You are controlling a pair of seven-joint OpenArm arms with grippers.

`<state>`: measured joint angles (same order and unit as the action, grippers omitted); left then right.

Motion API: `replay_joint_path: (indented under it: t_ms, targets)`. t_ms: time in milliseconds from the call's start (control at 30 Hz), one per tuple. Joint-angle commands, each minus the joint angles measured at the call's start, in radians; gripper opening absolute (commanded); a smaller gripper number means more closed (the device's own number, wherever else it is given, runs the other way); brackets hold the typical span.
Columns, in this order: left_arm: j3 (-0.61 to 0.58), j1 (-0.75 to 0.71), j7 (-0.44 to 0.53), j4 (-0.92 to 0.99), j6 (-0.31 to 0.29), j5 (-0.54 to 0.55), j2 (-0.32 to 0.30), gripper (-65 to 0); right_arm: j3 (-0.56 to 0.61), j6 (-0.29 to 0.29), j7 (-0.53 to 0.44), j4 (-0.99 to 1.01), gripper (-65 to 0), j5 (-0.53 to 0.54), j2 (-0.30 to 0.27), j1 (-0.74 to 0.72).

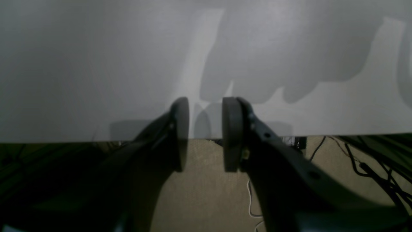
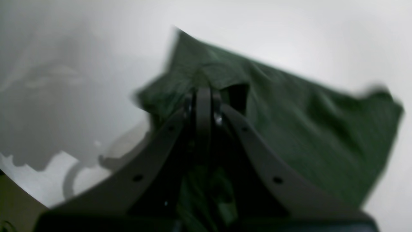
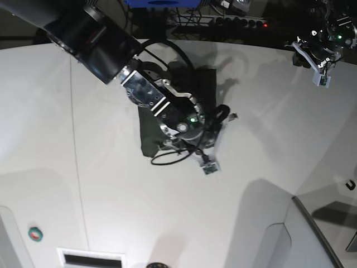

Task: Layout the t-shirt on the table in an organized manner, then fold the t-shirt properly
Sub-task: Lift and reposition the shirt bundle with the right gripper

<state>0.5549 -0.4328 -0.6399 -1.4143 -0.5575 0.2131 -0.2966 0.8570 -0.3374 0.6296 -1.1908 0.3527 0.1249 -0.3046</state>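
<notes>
On the base view's left, the right arm reaches from eleven o'clock toward the middle of the table (image 3: 111, 201), its wrist lying over the t-shirt (image 3: 149, 131). The dark green cloth sits just above centre, a folded-looking patch stretching from about twelve o'clock down to a corner at eight o'clock of the wrist. In the right wrist view the right gripper (image 2: 203, 93) has its jaws pressed together on a bunched fold of the t-shirt (image 2: 289, 116), which spreads away toward three o'clock over the white surface; the picture is blurred.

At two o'clock in the base view the left arm hangs near the table's far edge, well apart from the cloth. Its own camera shows the left gripper (image 1: 202, 133) with the pads parted by a narrow gap, grasping nothing, poised over the table's edge (image 1: 64, 135); floor and cables lie beyond.

No writing or brand can be read anywhere.
</notes>
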Motion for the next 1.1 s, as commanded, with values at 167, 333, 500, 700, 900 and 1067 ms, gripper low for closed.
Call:
replay_joint_path:
  t_ms: [167, 333, 500, 700, 900, 1067]
  targets:
    - [0.006, -0.002, 0.016, -0.015, -0.003, 0.007, -0.016, -47.7, 0.011, -0.001, 0.037, -0.188, -65.0, -0.011, -0.047, -0.048]
    - [0.006, -0.002, 0.016, -0.015, -0.003, 0.007, -0.016, -47.7, -0.029, -0.006, 0.367, -0.432, -65.0, -0.013, -0.116, 0.061]
    - [0.006, -0.002, 0.016, -0.015, -0.003, 0.007, -0.016, -47.7, -0.089, -0.006, 0.355, -0.484, -65.0, -0.016, -0.178, 0.187]
    - [0.006, -0.002, 0.016, -0.016, -0.003, 0.007, -0.016, -47.7, -0.083, -0.002, 0.252, -0.415, -65.0, -0.016, -0.209, 0.244]
    - [0.006, -0.002, 0.016, -0.016, -0.003, 0.007, -0.016, -47.7, -0.080, 0.001, 0.224, -0.372, -65.0, -0.016, -0.201, 0.253]
    - [0.006, -0.004, 0.016, -0.016, -0.003, 0.007, -0.016, -47.7, 0.008, 0.001, 0.224, -0.370, -65.0, -0.014, -0.169, 0.246]
